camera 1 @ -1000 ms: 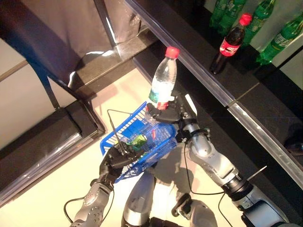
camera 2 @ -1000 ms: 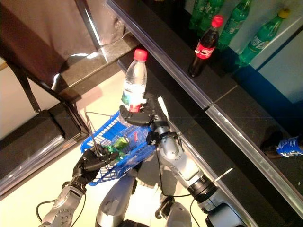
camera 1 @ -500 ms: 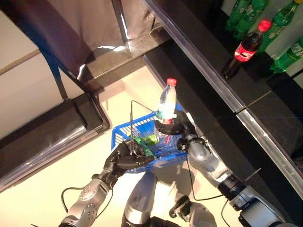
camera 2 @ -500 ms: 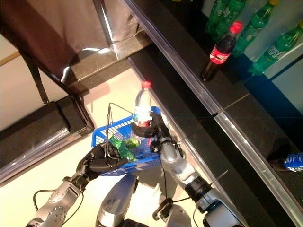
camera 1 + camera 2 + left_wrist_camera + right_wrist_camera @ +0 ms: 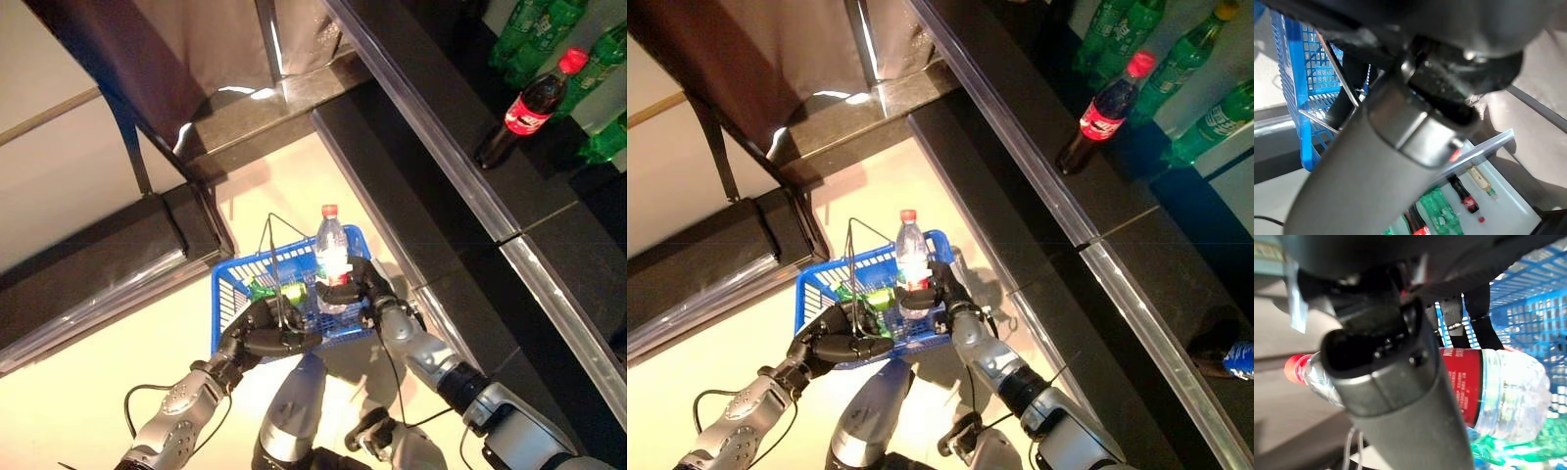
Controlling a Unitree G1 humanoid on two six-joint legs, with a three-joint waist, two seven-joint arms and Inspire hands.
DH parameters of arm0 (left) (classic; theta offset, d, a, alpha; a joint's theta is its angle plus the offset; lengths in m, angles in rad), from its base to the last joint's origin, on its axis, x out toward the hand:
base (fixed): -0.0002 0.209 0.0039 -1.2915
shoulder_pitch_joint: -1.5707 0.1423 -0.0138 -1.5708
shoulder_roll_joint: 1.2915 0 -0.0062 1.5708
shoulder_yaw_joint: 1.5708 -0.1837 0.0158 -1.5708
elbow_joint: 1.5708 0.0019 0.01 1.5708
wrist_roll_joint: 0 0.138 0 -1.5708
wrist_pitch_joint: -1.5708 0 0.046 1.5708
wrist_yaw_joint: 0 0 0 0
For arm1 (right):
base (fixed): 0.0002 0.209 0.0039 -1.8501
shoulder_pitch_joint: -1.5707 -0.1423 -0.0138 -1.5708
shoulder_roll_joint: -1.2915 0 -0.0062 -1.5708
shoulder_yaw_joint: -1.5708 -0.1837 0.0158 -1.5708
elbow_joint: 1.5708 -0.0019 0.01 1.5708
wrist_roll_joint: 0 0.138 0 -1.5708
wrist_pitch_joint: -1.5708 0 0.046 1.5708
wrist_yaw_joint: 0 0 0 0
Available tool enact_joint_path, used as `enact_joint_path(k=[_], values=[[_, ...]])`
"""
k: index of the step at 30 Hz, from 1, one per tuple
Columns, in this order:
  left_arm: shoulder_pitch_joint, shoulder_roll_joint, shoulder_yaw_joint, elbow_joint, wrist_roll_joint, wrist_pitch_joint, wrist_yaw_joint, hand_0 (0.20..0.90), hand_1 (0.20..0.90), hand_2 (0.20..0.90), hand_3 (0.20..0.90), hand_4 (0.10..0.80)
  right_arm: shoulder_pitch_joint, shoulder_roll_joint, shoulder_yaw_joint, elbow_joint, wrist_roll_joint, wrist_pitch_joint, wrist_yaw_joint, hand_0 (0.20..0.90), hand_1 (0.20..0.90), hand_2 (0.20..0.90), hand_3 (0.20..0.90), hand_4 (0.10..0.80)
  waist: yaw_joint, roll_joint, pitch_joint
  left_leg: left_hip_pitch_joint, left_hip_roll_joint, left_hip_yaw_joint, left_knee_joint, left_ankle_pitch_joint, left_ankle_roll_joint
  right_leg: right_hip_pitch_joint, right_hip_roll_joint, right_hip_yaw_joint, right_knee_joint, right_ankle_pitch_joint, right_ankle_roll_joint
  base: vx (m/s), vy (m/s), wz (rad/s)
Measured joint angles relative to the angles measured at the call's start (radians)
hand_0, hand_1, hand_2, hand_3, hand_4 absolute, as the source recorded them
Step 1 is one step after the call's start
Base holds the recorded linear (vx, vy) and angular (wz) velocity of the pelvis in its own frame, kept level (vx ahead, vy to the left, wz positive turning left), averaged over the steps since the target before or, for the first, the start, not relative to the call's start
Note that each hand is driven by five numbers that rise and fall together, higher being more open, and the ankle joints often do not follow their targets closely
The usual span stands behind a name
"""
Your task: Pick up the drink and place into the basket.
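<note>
I see a pale cream floor (image 5: 88,372) below, with a dark low platform (image 5: 88,264) lying on it to the left. To the right runs a black shelf (image 5: 441,117) edged with a silver rail (image 5: 421,127). On the shelf stand a cola bottle (image 5: 524,106) with a red cap and several green bottles (image 5: 529,34) just behind it.

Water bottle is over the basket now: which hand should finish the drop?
Right. The right hand is already curled round the water bottle, upright over the blue basket. The left hand is busy gripping the basket's handle.
</note>
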Motion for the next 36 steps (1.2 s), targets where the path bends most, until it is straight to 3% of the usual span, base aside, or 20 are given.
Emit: enact_joint_path(k=[16,17,18,19,36], values=[[-0.029,0.001,0.006,0.000,0.044,0.061,-0.002,0.300,0.300,0.300,0.200,0.100,-0.122,0.090,0.019,0.273,-0.060,0.059,0.134,0.300,0.300,0.300,0.200,0.100,0.006,-0.025,-0.013,-0.004,0.000,-0.014,-0.015,0.009,-0.007,-0.021,-0.006,-0.002,0.026,-0.019,-0.005,0.001,-0.009,0.00],[-0.031,0.003,0.006,0.000,0.046,0.068,-0.002,0.300,0.300,0.300,0.200,0.100,-0.137,0.108,0.016,0.309,-0.059,0.062,0.141,0.373,0.373,0.373,0.285,0.185,0.004,-0.030,-0.016,-0.004,0.001,-0.018,-0.016,0.006,-0.011,-0.021,-0.005,-0.003,0.026,-0.021,-0.008,0.015,-0.040,0.02],[-0.034,0.003,0.006,0.000,0.048,0.074,-0.002,0.300,0.300,0.300,0.200,0.100,-0.143,0.111,0.016,0.323,-0.059,0.070,0.145,0.813,0.813,0.813,0.798,0.698,0.005,-0.031,-0.016,-0.004,0.000,-0.020,-0.017,0.005,-0.011,-0.021,-0.004,-0.003,0.026,-0.021,-0.008,0.023,-0.040,0.03],[-0.040,0.002,0.006,0.000,0.052,0.084,-0.002,0.300,0.300,0.300,0.200,0.100,-0.153,0.118,0.015,0.351,-0.059,0.068,0.153,0.900,0.900,0.900,0.900,0.800,0.007,-0.032,-0.017,-0.004,0.000,-0.022,-0.018,0.004,-0.012,-0.020,-0.002,-0.004,0.026,-0.022,-0.009,0.000,0.000,0.00],[-0.070,-0.001,0.037,0.002,0.075,0.155,0.003,0.300,0.300,0.300,0.200,0.100,-0.198,0.172,-0.054,0.465,0.005,0.053,0.173,0.900,0.900,0.900,0.900,0.800,0.026,-0.040,-0.020,0.004,0.004,-0.036,-0.032,0.013,-0.017,-0.009,0.005,-0.027,0.022,-0.024,-0.011,0.001,0.000,0.00]])
